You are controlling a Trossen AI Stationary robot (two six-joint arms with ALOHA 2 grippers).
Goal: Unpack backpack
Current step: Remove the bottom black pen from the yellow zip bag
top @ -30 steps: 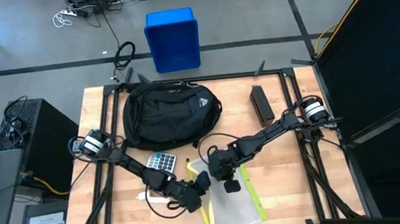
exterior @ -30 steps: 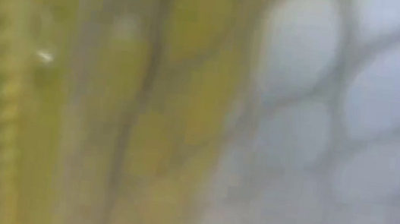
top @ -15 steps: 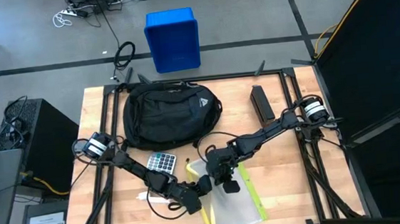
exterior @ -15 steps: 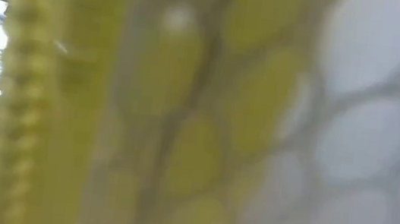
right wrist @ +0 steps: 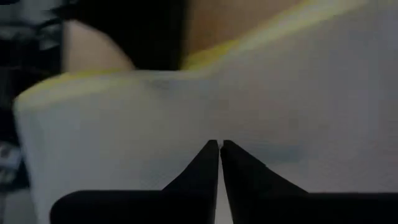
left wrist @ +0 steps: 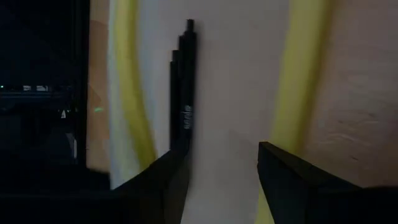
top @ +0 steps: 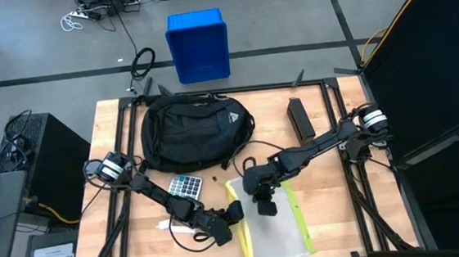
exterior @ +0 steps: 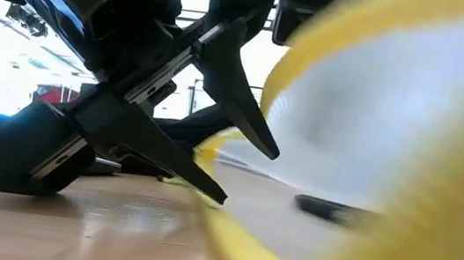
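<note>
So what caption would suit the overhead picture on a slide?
Both grippers, left and right, work a yellow-edged mesh pouch beside the black backpack.

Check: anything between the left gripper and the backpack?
Yes. In the high view a calculator lies on the table between the left gripper and the backpack, beside the left arm. Right gripper sits over the mesh pouch.

Overhead looks straight down; low and wrist cameras crowd the pouch (top: 274, 227).

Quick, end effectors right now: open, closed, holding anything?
Left end effector: open, holding nothing, at the edge of the yellow-trimmed pouch.
Right end effector: closed, over the pouch; whether it pinches the pouch cannot be told.
</note>
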